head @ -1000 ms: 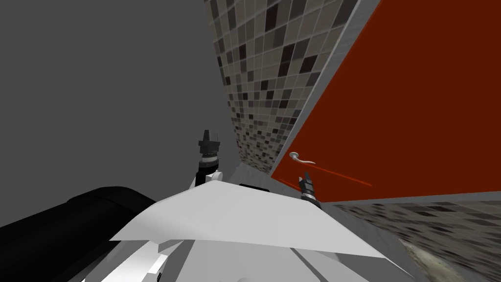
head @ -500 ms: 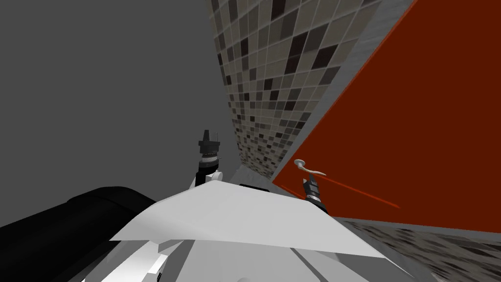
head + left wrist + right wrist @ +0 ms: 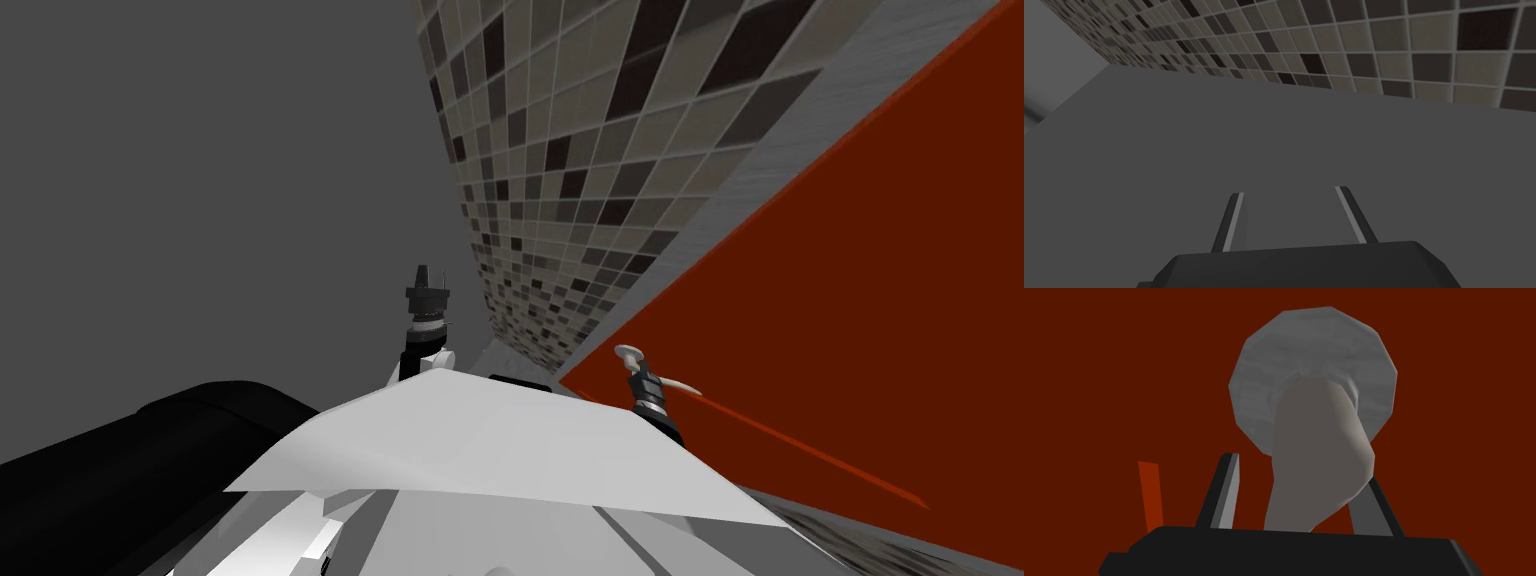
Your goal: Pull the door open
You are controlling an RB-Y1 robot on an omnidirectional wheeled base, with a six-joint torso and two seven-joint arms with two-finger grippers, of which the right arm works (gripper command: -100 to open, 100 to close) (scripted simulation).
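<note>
Head view, door: the red door (image 3: 850,300) stands ahead of my right pincer (image 3: 643,378), framed in grey, with a tile wall (image 3: 560,180) beside it.
Head view, handle: the pale lever handle (image 3: 630,353) sits near the door's edge, right at my right pincer's tips.
Head view, left pincer: my left pincer (image 3: 424,272) is raised well apart from the door, facing a plain grey wall (image 3: 200,180).
Left wrist view, left pincer: fingers spread, nothing between them. A flat grey surface (image 3: 1274,140) lies ahead, with the tile wall past it.
Right wrist view, handle: the lever runs from its round grey plate (image 3: 1314,363) on the door down between my fingers (image 3: 1226,493).
Right wrist view, right pincer: spread around the lever, not yet pinching. One finger stands clear of it, and the other is against or just behind it; I cannot tell which.
Handling, my guess: the lever looks like smooth rigid metal, so thin blades may slip along it. The door is a broad stiff slab, likely heavy, and should swing in an arc on its hinges.
Where to hold: I would close on the lever's straight part, away from the plate, squeeze firmly, press down if it latches, then pull along the arc.
</note>
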